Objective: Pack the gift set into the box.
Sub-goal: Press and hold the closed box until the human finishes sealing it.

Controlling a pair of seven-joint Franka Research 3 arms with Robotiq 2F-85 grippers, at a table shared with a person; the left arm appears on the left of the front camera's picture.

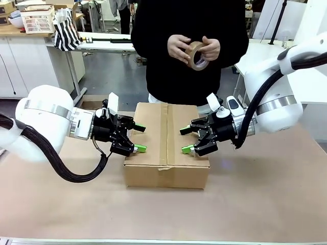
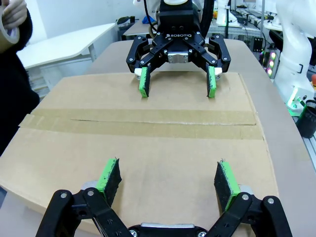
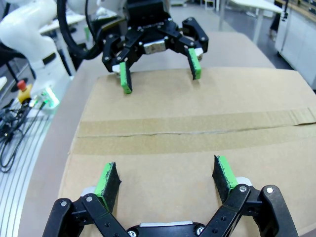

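Here the box (image 1: 166, 145) is sitting closed in the middle of the table (image 1: 265, 189), its flaps folded down and a strip of brown tape (image 1: 164, 133) running along the top seam from the near edge toward the person. The left gripper (image 1: 139, 138) is hovering over the box's left flap with its jaws spread wide, holding nothing, and the right gripper (image 1: 184, 140) is facing it from the other side over the right flap, likewise spread wide and empty. In the left wrist view, the green pads (image 2: 109, 176) are standing above the bare cardboard on the near side of the tape, with the right gripper opposite across the seam; whether the pads are touching the cardboard cannot be told. At the far side of the table, the person's hands (image 1: 193, 48) are holding a roll of brown tape (image 1: 196, 55) at chest height, well above the box.
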